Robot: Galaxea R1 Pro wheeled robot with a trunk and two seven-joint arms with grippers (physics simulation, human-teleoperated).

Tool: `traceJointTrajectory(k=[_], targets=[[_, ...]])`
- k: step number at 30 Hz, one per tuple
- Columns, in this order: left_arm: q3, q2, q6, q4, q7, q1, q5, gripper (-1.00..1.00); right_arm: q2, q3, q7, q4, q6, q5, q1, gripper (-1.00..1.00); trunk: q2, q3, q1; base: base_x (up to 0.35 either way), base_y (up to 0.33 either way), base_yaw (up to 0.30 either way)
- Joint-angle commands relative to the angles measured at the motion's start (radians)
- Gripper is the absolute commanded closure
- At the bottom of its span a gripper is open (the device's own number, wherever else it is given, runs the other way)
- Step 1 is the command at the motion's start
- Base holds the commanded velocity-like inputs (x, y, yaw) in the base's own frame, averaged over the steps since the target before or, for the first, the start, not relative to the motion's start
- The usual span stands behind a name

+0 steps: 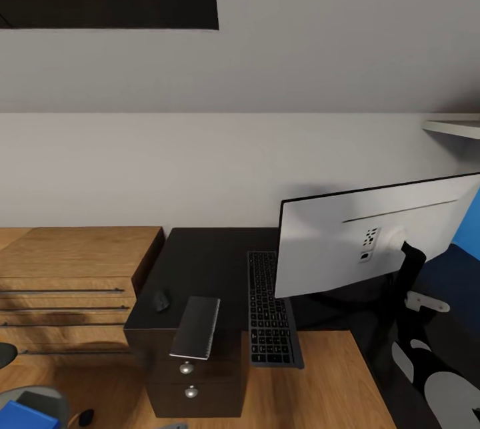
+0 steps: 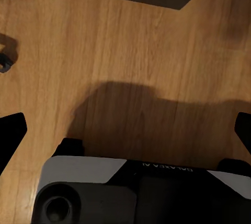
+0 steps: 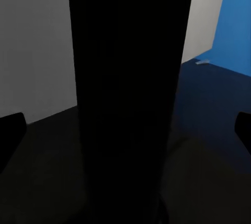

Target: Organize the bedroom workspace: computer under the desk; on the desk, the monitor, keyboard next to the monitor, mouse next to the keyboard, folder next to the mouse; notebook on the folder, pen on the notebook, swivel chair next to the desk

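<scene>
The monitor [image 1: 333, 249] is standing on the desk [image 1: 200, 262] with its white back facing the camera, its black stand [image 1: 410, 275] rising at the right side. The right gripper [image 3: 125, 125] is facing that stand, which is passing as a broad dark column between the spread fingertips [image 3: 10, 130] — whether the pads are touching it cannot be told in this dim view. The left gripper [image 2: 125, 130] is hanging with its jaws wide apart over the wooden floor [image 2: 130, 51], holding nothing. The keyboard [image 1: 270, 309] is lying just beside the monitor, its near end overhanging the desk edge; the notebook [image 1: 197, 325] is resting further left, also jutting past the edge, with a small dark object [image 1: 161, 300], probably the mouse, beside it. The blue folder [image 1: 23, 415] is showing at the lower left corner. The monitor is likely to be top-heavy and its screen fragile — gripping the rigid stand low down looks safer than the panel.
</scene>
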Motion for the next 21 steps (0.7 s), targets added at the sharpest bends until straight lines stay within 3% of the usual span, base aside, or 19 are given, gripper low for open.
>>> traceJointTrajectory(k=[1, 21], targets=[[-0.005, 0.001, 0.001, -0.001, 0.01, -0.001, 0.01, -1.0, 0.0, 0.0, -0.005, 0.001, -0.002, 0.004, -0.001, -1.0, -0.001, -0.001, 0.0, 0.029, -0.023, 0.0], [-0.01, 0.001, 0.001, 0.003, 0.01, -0.001, 0.01, -1.0, -0.003, 0.0, -0.005, 0.001, -0.002, 0.004, -0.001, -1.0, -0.001, -0.001, 0.0, 0.047, -0.012, 0.0]])
